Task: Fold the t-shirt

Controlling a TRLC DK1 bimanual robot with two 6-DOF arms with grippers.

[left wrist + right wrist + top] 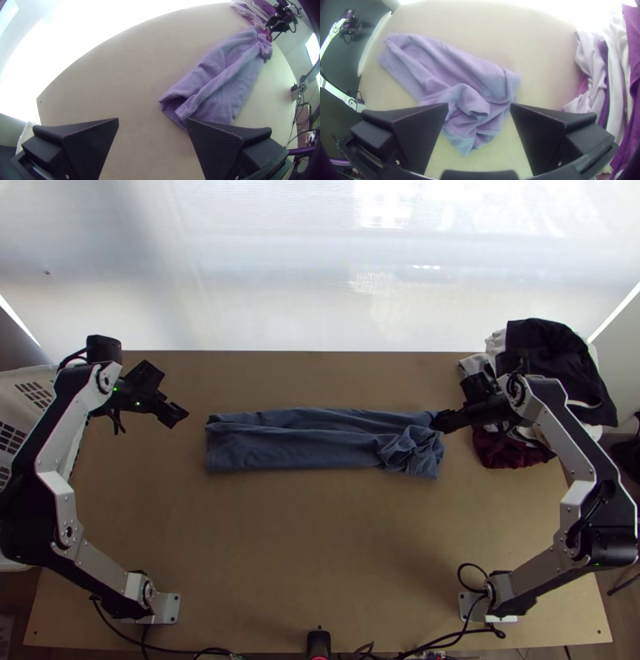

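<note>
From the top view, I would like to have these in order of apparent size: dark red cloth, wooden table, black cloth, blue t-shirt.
Largest to smallest:
Wooden table
Blue t-shirt
Black cloth
Dark red cloth

And it's the t-shirt [304,440] mid-table, lying side to side in a long folded strip on the table [320,540], bunched end to the R, w/ the left gripper [176,414] just off its L end & the right gripper [446,421] right over its R end! Out at the far R corner sits the clothes pile [552,352], behind & R of the shirt, while the laundry basket [16,408] stands off the table's L edge; up front, arm bases [166,608] at nr L & nr R, cables [464,634] btwn 'em.
</note>
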